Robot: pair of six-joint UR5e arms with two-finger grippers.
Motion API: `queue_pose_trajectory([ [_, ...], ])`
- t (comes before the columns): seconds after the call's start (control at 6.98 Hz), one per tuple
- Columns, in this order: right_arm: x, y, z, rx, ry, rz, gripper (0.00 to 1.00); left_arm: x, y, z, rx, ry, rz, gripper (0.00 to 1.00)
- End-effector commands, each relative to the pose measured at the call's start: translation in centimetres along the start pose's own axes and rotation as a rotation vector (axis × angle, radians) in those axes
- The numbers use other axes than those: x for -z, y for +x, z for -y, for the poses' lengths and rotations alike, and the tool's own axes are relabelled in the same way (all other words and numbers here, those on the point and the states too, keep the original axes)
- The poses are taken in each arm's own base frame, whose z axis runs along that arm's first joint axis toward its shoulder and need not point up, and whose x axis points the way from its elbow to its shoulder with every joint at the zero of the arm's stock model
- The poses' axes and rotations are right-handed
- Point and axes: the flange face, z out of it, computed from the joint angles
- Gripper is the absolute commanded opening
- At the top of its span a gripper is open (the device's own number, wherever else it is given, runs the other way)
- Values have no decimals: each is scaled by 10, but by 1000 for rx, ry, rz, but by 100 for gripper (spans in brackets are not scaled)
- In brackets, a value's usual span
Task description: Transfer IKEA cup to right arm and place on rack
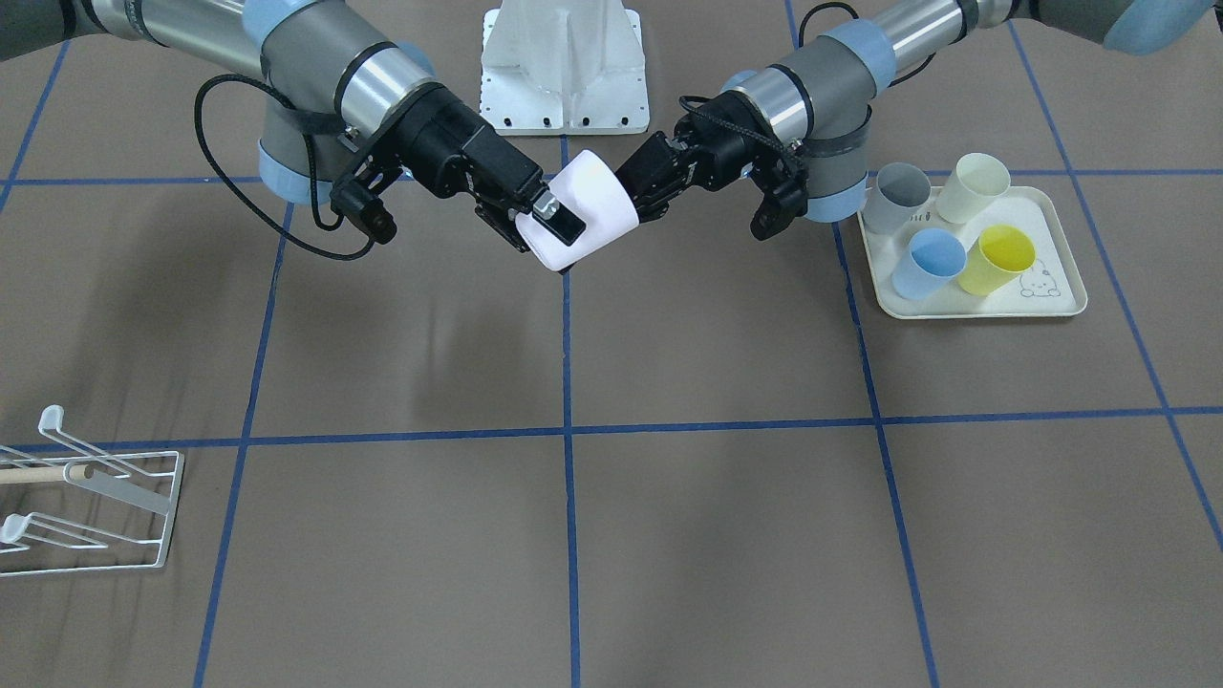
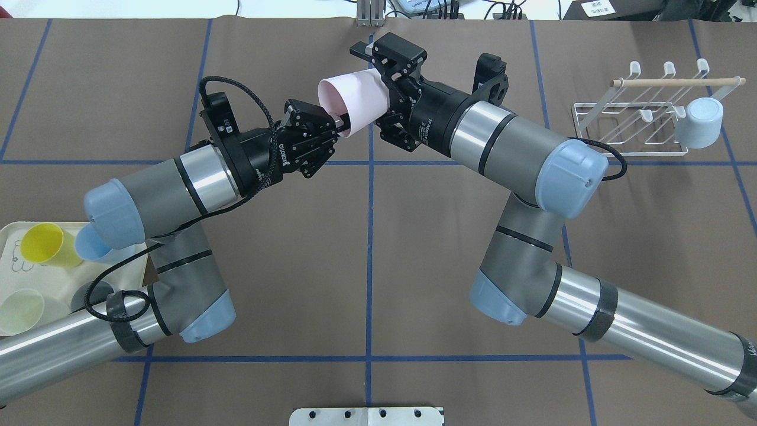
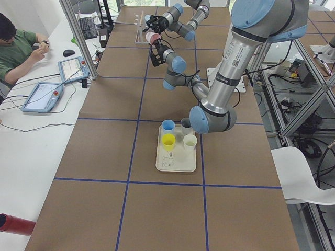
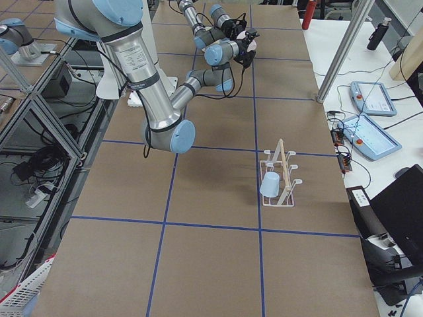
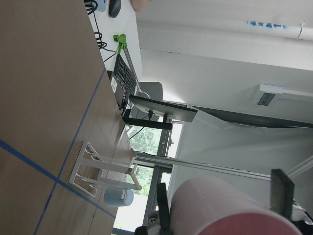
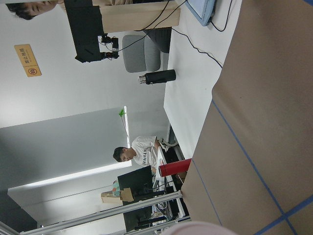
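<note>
A pale pink IKEA cup (image 2: 358,103) hangs on its side above the table's middle, between both arms; it also shows in the front view (image 1: 597,205) and in the left wrist view (image 5: 225,210). My left gripper (image 2: 338,125) is shut on its open rim, one finger inside. The right arm (image 2: 508,148) reaches in from the other side. Its gripper (image 2: 378,94) is open around the cup's base end, starting to close, with a finger (image 1: 562,222) alongside the wall. The white wire rack (image 2: 636,121) stands at the far right with a grey-blue cup (image 2: 701,122) hung on it.
A cream tray (image 1: 1056,215) to my left holds several cups: grey, cream, blue and yellow. The white robot base (image 1: 564,67) is behind the hand-over spot. A person (image 3: 15,47) sits at a desk beyond the table's far side, with tablets and cables.
</note>
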Motion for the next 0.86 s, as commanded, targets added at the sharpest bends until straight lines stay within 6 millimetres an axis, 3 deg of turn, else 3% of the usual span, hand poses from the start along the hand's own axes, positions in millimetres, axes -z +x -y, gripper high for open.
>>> queue_pose_trajectory([
  [0.0,2,2,3,3,3,-4,0,-1,3,-1,3,1,3,99],
  [0.72,5,-12,22,17,27,21,0,4,-2,7,-9,13,15,100],
])
